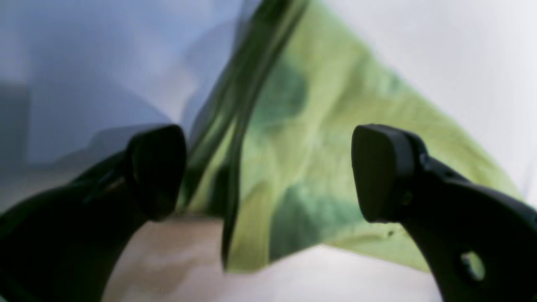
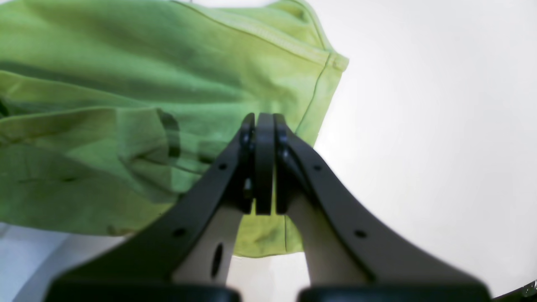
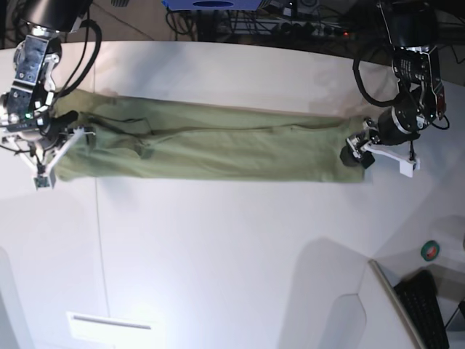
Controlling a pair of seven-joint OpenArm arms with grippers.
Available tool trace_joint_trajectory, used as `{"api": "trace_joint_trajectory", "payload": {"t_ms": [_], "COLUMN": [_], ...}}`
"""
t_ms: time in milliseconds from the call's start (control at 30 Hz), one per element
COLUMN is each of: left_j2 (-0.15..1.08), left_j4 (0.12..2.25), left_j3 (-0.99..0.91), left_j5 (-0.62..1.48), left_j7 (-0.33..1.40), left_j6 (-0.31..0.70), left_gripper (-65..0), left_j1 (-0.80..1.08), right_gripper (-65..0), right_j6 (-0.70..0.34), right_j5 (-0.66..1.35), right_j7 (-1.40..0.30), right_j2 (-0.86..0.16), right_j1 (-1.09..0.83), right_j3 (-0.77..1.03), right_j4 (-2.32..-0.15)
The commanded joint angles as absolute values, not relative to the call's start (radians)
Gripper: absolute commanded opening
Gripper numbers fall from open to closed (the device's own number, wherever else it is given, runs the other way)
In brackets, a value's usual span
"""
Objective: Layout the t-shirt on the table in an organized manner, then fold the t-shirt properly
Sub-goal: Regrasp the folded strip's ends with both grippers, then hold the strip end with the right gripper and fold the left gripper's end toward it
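Note:
The olive-green t-shirt (image 3: pixel 218 145) lies stretched in a long band across the white table (image 3: pixel 218 254). My right gripper (image 3: pixel 65 123) is at the shirt's left end. In the right wrist view this gripper (image 2: pixel 264 126) is shut, its tips pressed together on wrinkled cloth (image 2: pixel 126 84) near the hemmed corner. My left gripper (image 3: pixel 356 154) is at the shirt's right end. In the left wrist view it (image 1: pixel 268 172) is open, its fingers (image 1: pixel 381 172) wide apart over a blurred corner of the shirt (image 1: pixel 319 126), not touching it.
A thin dark seam line (image 3: pixel 98 240) runs down the table on the left. A white strip (image 3: pixel 109 320) lies near the front edge. A keyboard (image 3: pixel 425 305) and a small round object (image 3: pixel 431 251) sit off the curved right edge. Cables (image 3: pixel 305 22) lie behind the table.

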State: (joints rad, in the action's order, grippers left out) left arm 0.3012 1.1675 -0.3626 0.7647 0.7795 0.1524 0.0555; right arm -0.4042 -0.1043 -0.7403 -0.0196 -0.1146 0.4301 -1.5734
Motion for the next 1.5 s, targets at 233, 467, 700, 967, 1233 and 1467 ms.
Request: {"api": "trace_joint_trajectory", "payload": {"t_ms": [233,467,700,967,1233,1467], "left_j2": [0.326,0.338,0.341,0.363,0.374,0.364], "left_j4": [1.158,1.129,1.139,1.446,1.584,1.661], "left_j3": [-0.298,-0.294,-0.305,-0.294,-0.058,0.197], "left_j5": [0.751,0.751,0.751,0.751,0.751,0.754], "left_j7": [0.76,0.832,0.839,0.843,0.843,0.843], "left_j6": [0.139,0.139,0.139,0.128,-0.107,-0.263], "left_gripper": [-5.6,-18.4,-65.0,-65.0,-65.0,-65.0], "left_j1": [0.019,-0.001,0.005,0.082,0.085,0.007], "right_gripper": [-65.0,-65.0,-65.0,-65.0,-65.0,-65.0], "right_j6": [-0.401,-0.401,-0.401,-0.401,-0.335,-0.335], "right_j5": [-0.101,-0.101,-0.101,-0.102,-0.105,-0.105], "right_j7": [-0.725,-0.727,-0.727,-0.728,-0.72,-0.723], "right_j2": [-0.024,-0.024,-0.022,-0.021,0.045,0.045], "right_j1": [-0.104,-0.105,-0.114,-0.131,-0.157,-0.154], "right_j3": [0.43,0.433,0.43,0.427,0.414,0.412], "right_j4": [-1.593,-1.592,-1.59,-1.59,-1.592,-1.595]}}
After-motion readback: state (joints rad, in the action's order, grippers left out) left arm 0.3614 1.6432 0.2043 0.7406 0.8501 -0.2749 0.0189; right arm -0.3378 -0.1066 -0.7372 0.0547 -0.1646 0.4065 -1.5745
